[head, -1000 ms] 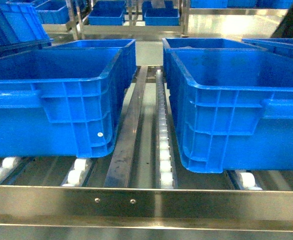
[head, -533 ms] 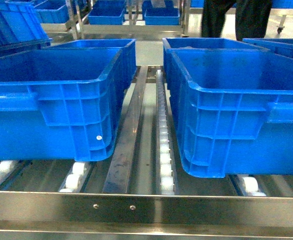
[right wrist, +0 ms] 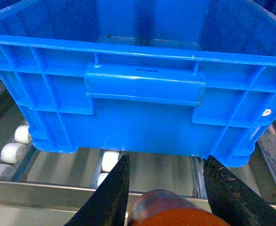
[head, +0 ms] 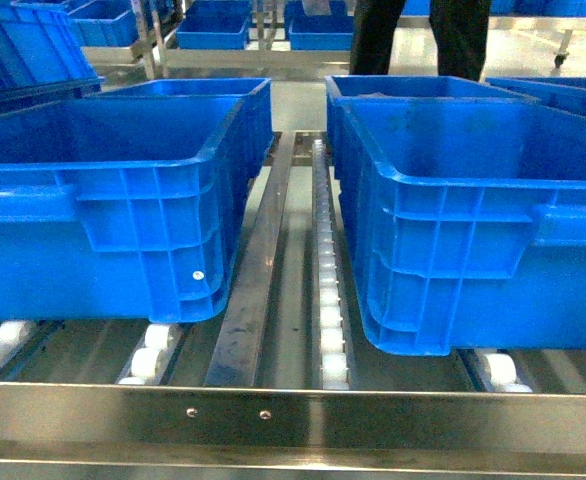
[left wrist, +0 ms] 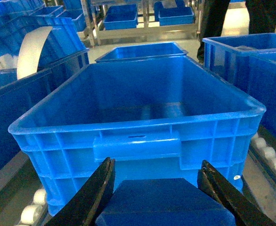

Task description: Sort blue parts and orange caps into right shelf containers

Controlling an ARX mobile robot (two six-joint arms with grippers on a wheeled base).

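Left gripper (left wrist: 159, 193): black fingers clamped on solid-blue plastic block (left wrist: 164, 203), large ribbed blue plastic crate (left wrist: 137, 146) at 12 o'clock. Right gripper (right wrist: 168, 195): clenched on orange cylindrical cap (right wrist: 173, 212), second blue crate (right wrist: 145, 89) at 12 o'clock on white rollers (right wrist: 13, 151).

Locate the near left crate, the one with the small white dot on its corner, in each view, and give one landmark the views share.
Head: the near left crate fills the left half, white dot low on its right corner.
Left wrist: centre, straight ahead of the left end effector, which holds a blue part; the dot sits at the crate's lower right.
Right wrist: cannot tell; one blue crate fills the view.
Shared landmark: white rollers beneath the crates.
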